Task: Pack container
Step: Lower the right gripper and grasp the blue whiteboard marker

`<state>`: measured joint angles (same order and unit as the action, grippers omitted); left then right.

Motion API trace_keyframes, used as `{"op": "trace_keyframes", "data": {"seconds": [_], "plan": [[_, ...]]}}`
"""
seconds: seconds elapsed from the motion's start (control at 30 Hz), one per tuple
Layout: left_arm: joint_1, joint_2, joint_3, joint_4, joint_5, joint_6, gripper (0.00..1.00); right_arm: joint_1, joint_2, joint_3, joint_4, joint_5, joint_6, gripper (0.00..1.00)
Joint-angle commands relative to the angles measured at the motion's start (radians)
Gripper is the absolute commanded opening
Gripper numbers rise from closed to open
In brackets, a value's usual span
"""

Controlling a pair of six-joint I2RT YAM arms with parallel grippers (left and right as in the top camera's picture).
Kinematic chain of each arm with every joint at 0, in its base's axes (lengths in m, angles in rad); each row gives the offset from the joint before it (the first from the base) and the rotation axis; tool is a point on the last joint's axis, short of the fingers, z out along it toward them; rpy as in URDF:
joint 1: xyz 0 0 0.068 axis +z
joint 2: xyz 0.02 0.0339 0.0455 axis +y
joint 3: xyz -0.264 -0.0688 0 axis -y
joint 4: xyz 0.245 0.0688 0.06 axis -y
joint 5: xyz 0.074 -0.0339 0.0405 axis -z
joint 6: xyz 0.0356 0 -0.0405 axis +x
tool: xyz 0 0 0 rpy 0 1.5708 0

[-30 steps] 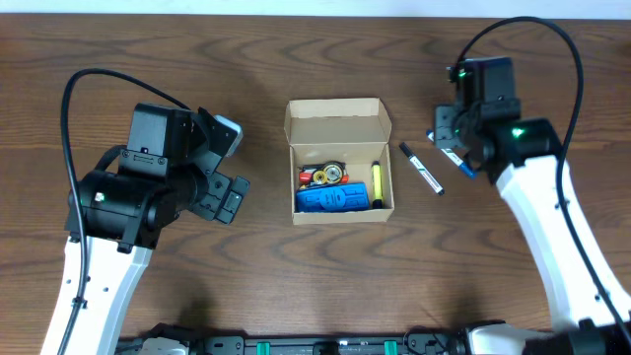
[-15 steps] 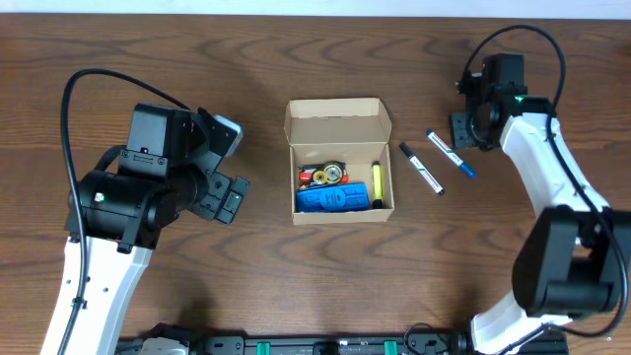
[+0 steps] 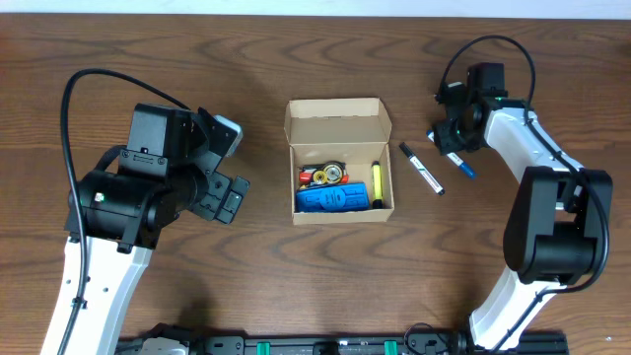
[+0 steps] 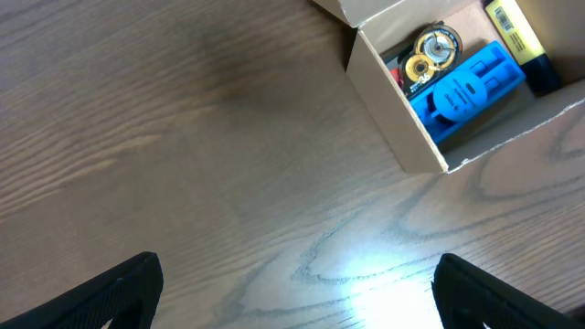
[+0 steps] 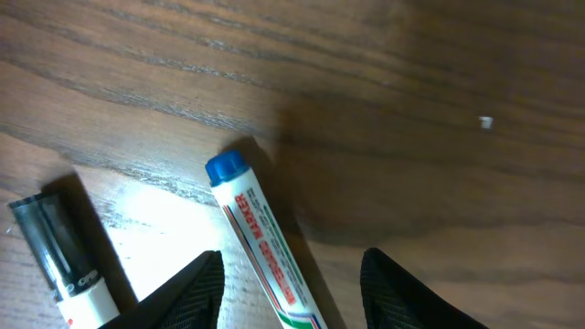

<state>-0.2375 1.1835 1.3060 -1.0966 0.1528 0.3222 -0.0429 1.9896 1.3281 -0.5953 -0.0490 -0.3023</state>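
Note:
The tan cardboard container (image 3: pixel 338 168) stands open mid-table, flap lid up at its far side. It holds a blue object, a yellow highlighter and round metal pieces, also seen in the left wrist view (image 4: pixel 402 128). A black-capped marker (image 3: pixel 421 169) and a blue-capped marker (image 3: pixel 461 165) lie on the table right of it. My right gripper (image 3: pixel 455 137) is open directly over the blue-capped marker (image 5: pixel 265 247), which lies between the fingers; the black-capped marker (image 5: pixel 64 251) is at its left. My left gripper (image 4: pixel 292 302) is open and empty over bare wood left of the container.
The dark wooden table (image 3: pixel 325 286) spreads around the container. The left arm's bulk (image 3: pixel 148 187) sits left of the container. The right arm's cable (image 3: pixel 493 44) loops above the right gripper.
My right gripper has swung away and back, and now sits lower and left, straddling the blue-capped marker. The left arm and the container have not moved.

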Motion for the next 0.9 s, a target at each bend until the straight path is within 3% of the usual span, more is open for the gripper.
{"op": "trace_keyframes", "data": {"seconds": [0.0, 0.33, 0.5, 0.67, 0.87], "plan": [[0.003, -0.004, 0.01, -0.003, -0.003, 0.011, 0.95, -0.018, 0.024, -0.001, 0.008, -0.024, -0.022, 0.5], [0.003, -0.004, 0.01, -0.003, -0.003, 0.011, 0.95, -0.018, 0.075, -0.001, 0.006, -0.031, -0.028, 0.42], [0.003, -0.004, 0.01, -0.003, -0.003, 0.011, 0.95, -0.018, 0.075, -0.001, 0.005, -0.03, -0.028, 0.3], [0.003, -0.004, 0.01, -0.003, -0.003, 0.011, 0.95, -0.017, 0.075, -0.001, 0.005, -0.03, -0.018, 0.27], [0.003, -0.004, 0.01, -0.003, -0.003, 0.011, 0.95, -0.017, 0.072, 0.001, 0.001, -0.031, 0.019, 0.15]]}}
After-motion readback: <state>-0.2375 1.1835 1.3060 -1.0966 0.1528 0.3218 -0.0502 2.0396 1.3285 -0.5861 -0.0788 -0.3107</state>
